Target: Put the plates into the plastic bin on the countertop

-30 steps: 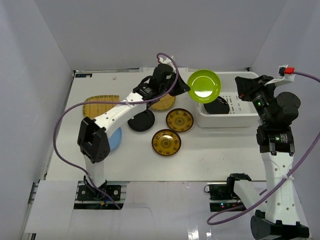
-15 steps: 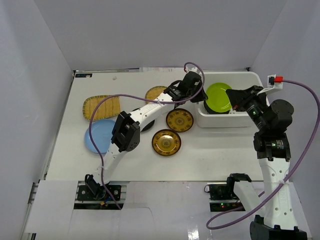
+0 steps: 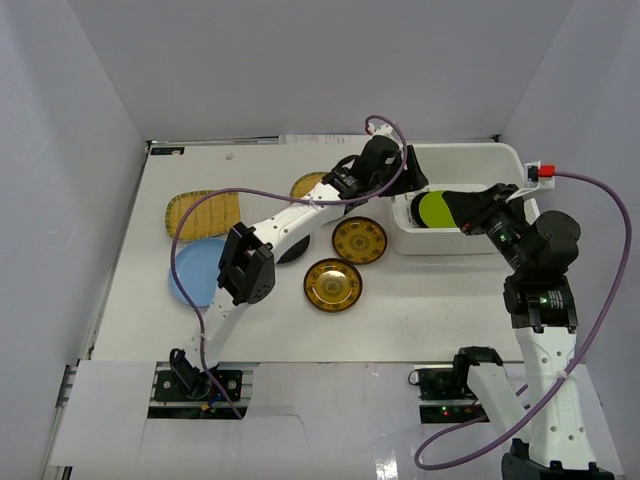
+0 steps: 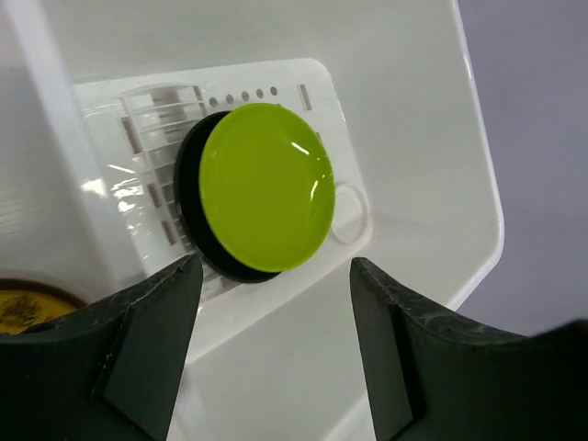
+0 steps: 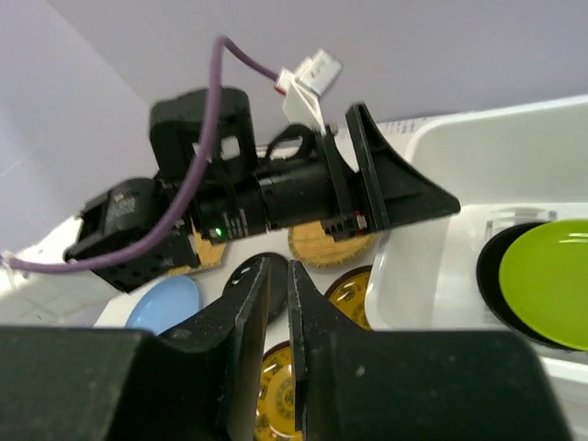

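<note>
While six plates wait on the countertop (image 3: 430,300) (two gold plates (image 3: 333,284) nearest, blue plate (image 3: 195,272), black plate (image 3: 300,253), two bamboo plates (image 3: 200,212) behind), the green plate (image 3: 432,208) sits on a second black plate (image 4: 188,197) in the bin (image 3: 450,250), with the left gripper (image 4: 273,261) spread empty above and the right gripper (image 5: 278,266) pinched closed on nothing.

The worktop (image 3: 430,300) carries the bin (image 3: 450,243) under the left hand (image 3: 402,186). Two brown plates (image 3: 359,240) lie just short of that hand and a round bamboo plate (image 3: 308,185) lies beside its wrist. The square bamboo plate (image 3: 200,212) and blue plate (image 3: 195,272) are well away.
</note>
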Robot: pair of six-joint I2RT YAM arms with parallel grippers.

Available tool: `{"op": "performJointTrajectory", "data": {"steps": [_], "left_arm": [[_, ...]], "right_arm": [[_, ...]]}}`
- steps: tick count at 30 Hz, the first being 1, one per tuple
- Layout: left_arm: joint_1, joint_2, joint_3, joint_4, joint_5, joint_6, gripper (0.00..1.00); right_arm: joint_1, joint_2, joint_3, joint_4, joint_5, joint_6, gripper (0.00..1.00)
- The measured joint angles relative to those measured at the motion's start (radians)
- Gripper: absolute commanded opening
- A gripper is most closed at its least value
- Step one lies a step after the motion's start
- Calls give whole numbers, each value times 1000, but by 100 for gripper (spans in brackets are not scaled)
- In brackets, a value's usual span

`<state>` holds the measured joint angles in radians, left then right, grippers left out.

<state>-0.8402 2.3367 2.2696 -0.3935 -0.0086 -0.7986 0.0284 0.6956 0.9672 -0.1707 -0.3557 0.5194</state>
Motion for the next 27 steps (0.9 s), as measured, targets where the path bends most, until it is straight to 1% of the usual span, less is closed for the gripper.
{"op": "performJointTrajectory", "data": {"steps": [4,5,8,9,11,12,14,16,18,20,22,24,27], "left_arm": [[9,-141,-150,0,-58,69,75],[12,-209,-235,24,-83,92,73],[14,-471,-523,52,-170,147,72],[16,-582,-643,77,-202,158,71],[21,-789,-848,103,-267,166,70],[26,-892,-951,121,-299,163,70],[40,-1059,-1124,123,-354,135,69],[77,-1176,-1291,124,-383,98,68],[137,-1229,-1432,113,-386,55,68],[207,-1233,-1562,86,-374,10,68],[256,-1225,-1644,72,-359,-17,68],[296,-1216,-1689,63,-337,-36,69],[343,-1183,-1698,85,-308,-61,70]], "right_arm": [[16,-20,-117,26,-61,17,24],[29,-19,-152,33,-71,22,25],[103,-11,-286,48,-71,36,36],[140,-2,-327,53,-56,42,45],[241,8,-410,69,-25,64,53],[292,12,-451,74,-5,77,60],[385,16,-530,123,36,107,64],[451,36,-607,180,86,138,67],[486,79,-663,238,134,166,67],[507,142,-707,295,176,196,64],[524,200,-732,341,211,220,61],[540,266,-738,386,241,240,58],[569,382,-736,473,262,265,58]]}}
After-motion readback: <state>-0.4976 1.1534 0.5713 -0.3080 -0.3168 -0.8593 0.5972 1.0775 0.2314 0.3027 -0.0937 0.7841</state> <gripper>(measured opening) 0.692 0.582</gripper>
